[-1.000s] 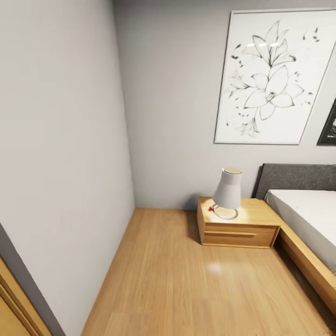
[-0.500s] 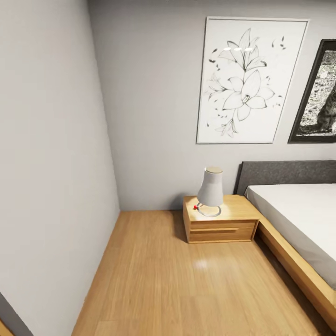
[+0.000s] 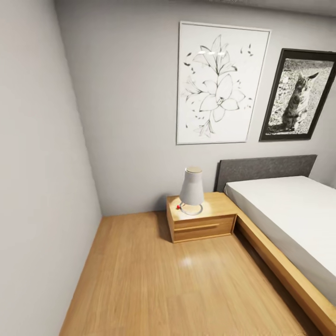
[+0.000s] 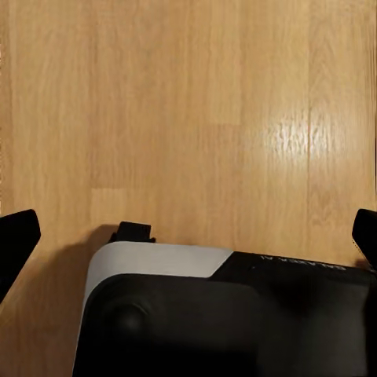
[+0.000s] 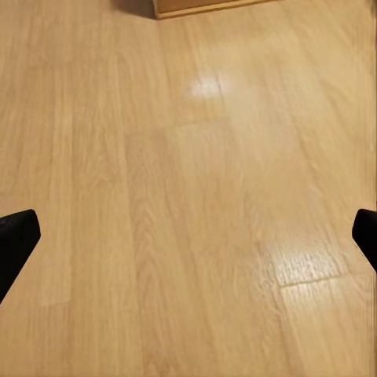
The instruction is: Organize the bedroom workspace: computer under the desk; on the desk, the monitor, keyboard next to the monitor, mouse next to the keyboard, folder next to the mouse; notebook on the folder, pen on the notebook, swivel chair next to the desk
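I am in a bedroom corner, facing a grey wall over a wooden floor. In the left wrist view my left gripper is open, its black fingertips far apart above the floor, with the robot's own white and black base below it. My right gripper is open too. Its fingertips are spread wide over bare floorboards, with nothing between them.
A low wooden nightstand with a white lamp stands against the far wall. A bed with a grey headboard and wooden frame runs along the right. A grey wall is close on the left. Two framed pictures hang above.
The whole view has swung to the right. The nightstand and flower picture have slid left in the picture, a cat picture has come into view, and the door frame at lower left has gone.
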